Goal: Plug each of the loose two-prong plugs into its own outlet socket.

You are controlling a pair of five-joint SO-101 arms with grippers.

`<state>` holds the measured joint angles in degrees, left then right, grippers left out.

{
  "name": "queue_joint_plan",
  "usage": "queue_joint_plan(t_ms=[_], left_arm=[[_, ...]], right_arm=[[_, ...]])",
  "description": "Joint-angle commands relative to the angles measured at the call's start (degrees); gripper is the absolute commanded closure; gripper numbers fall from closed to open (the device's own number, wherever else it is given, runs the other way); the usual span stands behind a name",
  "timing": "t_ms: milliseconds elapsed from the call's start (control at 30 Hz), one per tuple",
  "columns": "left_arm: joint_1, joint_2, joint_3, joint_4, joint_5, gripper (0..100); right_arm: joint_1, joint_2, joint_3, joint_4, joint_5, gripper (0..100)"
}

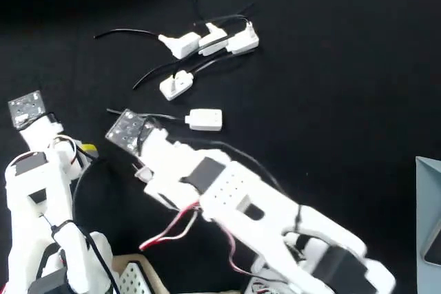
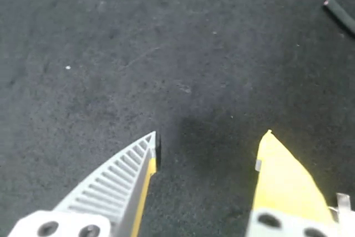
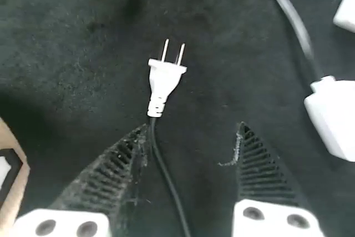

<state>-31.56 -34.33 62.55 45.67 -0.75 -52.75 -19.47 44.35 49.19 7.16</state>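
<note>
Right gripper (image 3: 191,127) spread; plug (image 3: 165,79) lies just ahead of its tips, prongs pointing away, cord (image 3: 166,181) trailing back between them. Left gripper (image 2: 211,134) spread over black cloth (image 2: 166,54).

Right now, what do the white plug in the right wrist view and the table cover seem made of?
Plug: probably moulded plastic, smooth white, ribbed at the cord end; its two prongs look like bright metal. Table cover: likely black felt-like cloth, matte and fuzzy.
</note>
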Motion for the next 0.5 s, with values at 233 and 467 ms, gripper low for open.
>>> queue_joint_plan(t_ms=[233,467], left_arm=[[-0.8,-1.7,-2.4,-0.7,0.7,71],[-0.5,-1.7,-2.4,-0.7,0.6,71]], right_arm=[[-2.2,23.8,-15.8,-5.3,-0.5,77.9],[-1.8,29.7,-17.5,-8.9,-0.5,81.9]])
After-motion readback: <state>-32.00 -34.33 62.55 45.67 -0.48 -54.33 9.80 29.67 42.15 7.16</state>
